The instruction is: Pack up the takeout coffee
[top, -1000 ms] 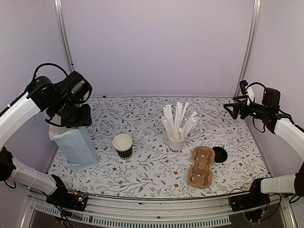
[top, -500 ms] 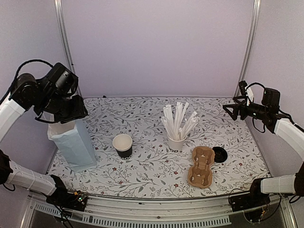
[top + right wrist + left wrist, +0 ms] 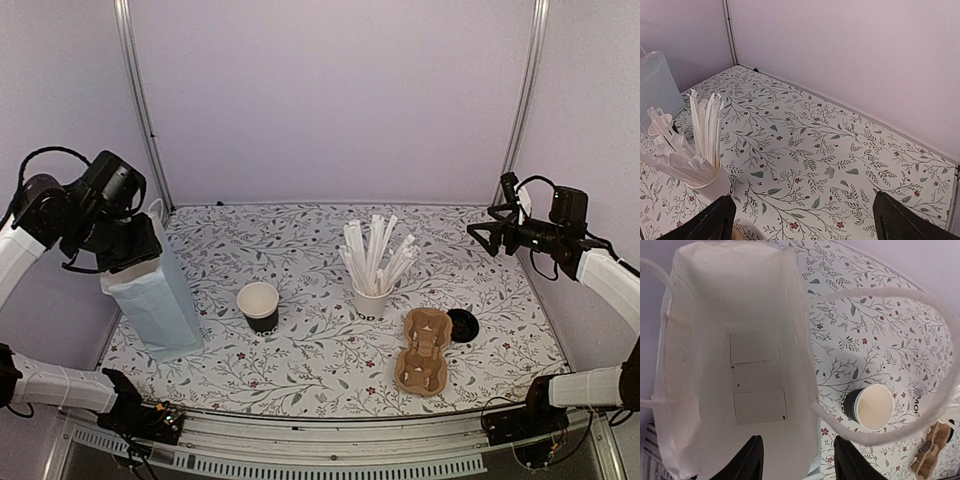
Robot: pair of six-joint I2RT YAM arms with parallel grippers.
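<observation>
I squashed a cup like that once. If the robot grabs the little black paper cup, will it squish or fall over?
The small black paper cup with the white rim looks empty and lidless, so it is probably light and might skid or tip when nudged. Its thin paper wall would likely dent under a hard squeeze.

Quick rundown of my feed: everything sits on a floral tablecloth (image 3: 300,375). A pale blue paper bag (image 3: 158,305) stands upright at the left edge with its mouth open and white cord handles up. The left wrist view shows two white rectangular patches on its floor. Mid-table there's a white cup (image 3: 370,302) stuffed with tall white wrapped sticks (image 3: 372,245). Right of it lies a brown cardboard cup carrier (image 3: 423,350), with a black lid (image 3: 463,325) just beside its far right corner.
</observation>
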